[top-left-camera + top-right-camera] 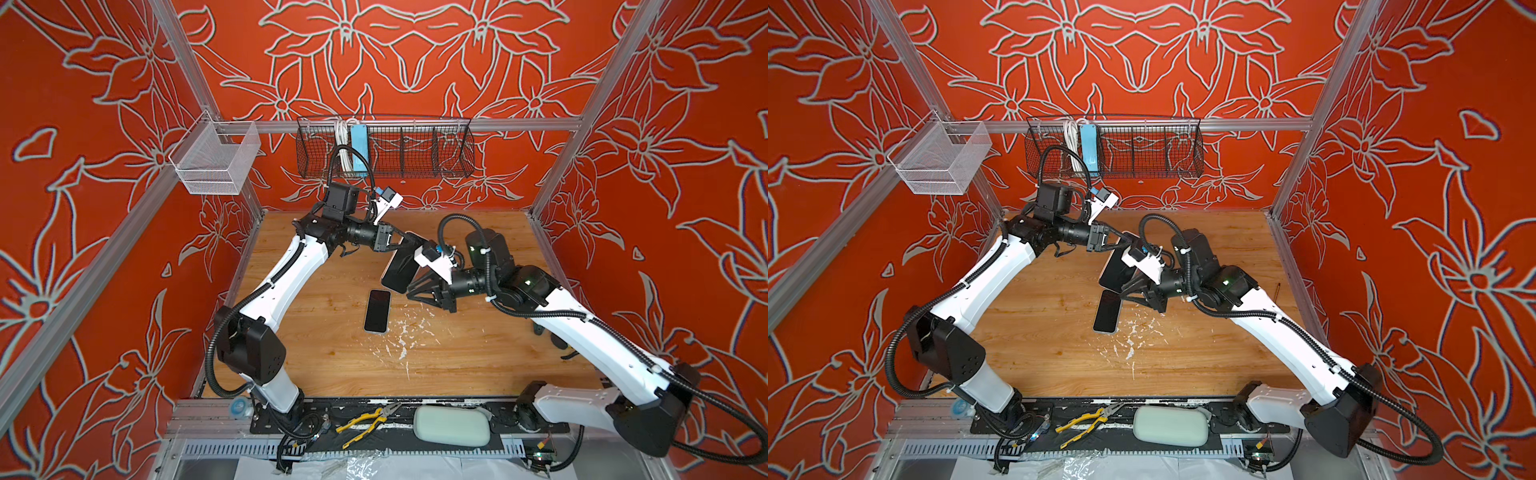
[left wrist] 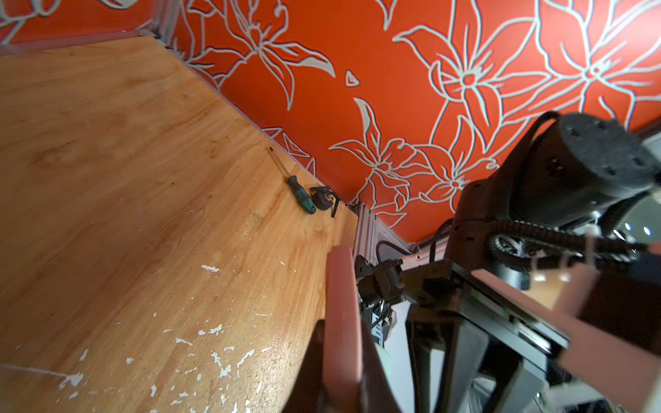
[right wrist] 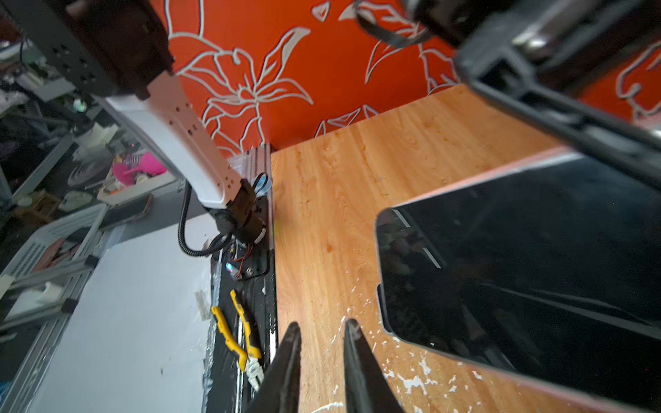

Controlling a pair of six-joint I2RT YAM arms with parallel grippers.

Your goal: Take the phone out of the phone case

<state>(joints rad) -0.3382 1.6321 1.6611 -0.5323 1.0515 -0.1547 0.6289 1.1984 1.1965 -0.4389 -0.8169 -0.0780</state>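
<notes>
Black slab lying flat on the wooden table (image 1: 457,357), Tom, is that the phone (image 1: 377,311)?

No, Mia, the phone is the one held up in its case. This slab lies screen up near the middle, bare, with a pale rim, just beside the white paint flecks (image 1: 401,336). Both top views show it (image 1: 1107,312).

And the phone case (image 1: 400,266)?

Up in the air, over the slab's far end. The left tool (image 1: 409,240) is clamped on its upper end, and it hangs down from there, tilted. In the left wrist view a pinkish edge of it runs between the fingers (image 2: 311,364).

What about the right tool (image 1: 411,291)?

It sits just beside the case's lower end. From above I cannot tell whether it touches. In the right wrist view its fingers (image 3: 291,354) stand a narrow gap apart with only bare wood between them, so it holds nothing. The phone's dark screen, in its case, lies beside them, clear of the tips.

Anything else around?

A green-handled screwdriver (image 2: 299,193) on the table by the right-hand wall, and yellow pliers (image 1: 370,419) on the black strip at the front edge.
</notes>
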